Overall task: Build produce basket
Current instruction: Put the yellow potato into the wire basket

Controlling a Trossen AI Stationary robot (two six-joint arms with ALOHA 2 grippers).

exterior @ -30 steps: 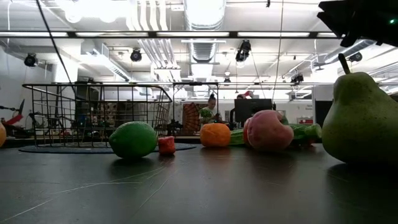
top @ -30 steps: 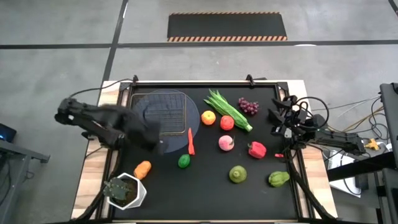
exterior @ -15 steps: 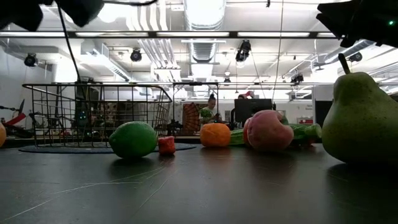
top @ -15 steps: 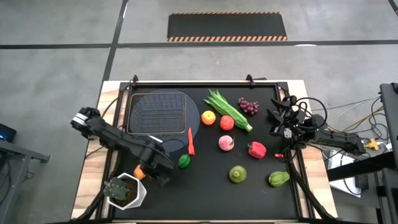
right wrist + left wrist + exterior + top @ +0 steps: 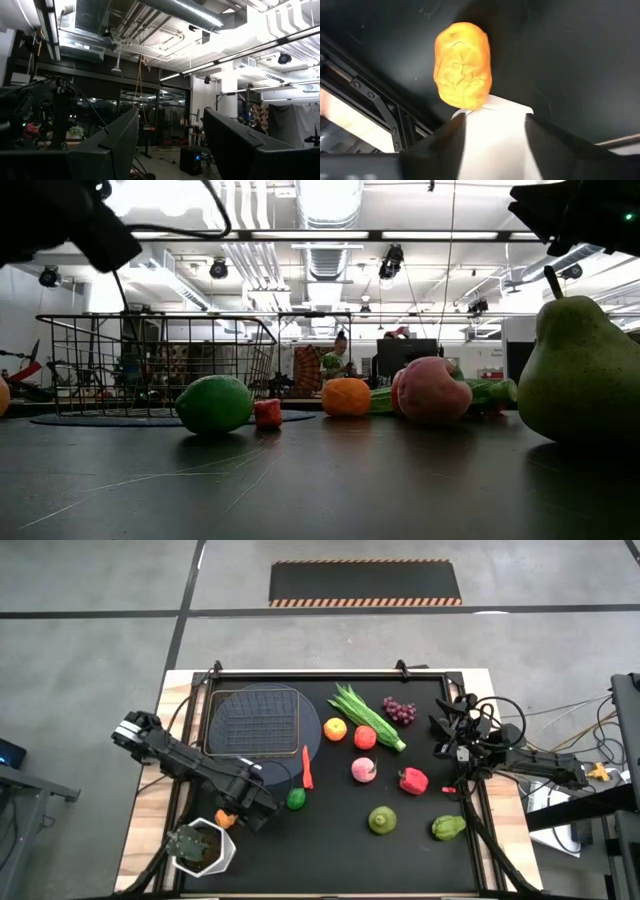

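Black matting covers the table (image 5: 330,850), with the empty wire basket (image 5: 253,722) at about ten o'clock and produce scattered from the middle out to three o'clock.

Over the last second the left arm has swung away from the basket's near edge toward seven o'clock. Its left gripper (image 5: 238,812) now hangs near the orange fruit (image 5: 225,819), just beside the white plant pot (image 5: 205,847). In the left wrist view the fingers are spread wide, with the orange fruit (image 5: 463,64) lying ahead and to the left of them and nothing held. I'd judge that the arm has chosen its first piece and is lining up to descend and close on it.

Nothing has gone into the basket; the green lime (image 5: 296,799), red chili (image 5: 307,767), leafy stalk (image 5: 366,716), grapes (image 5: 400,710) and pear (image 5: 448,828) are all lying loose.

At three o'clock, the right gripper (image 5: 447,732) waits parked at the table's edge, fingers apart, pointed out at the room.
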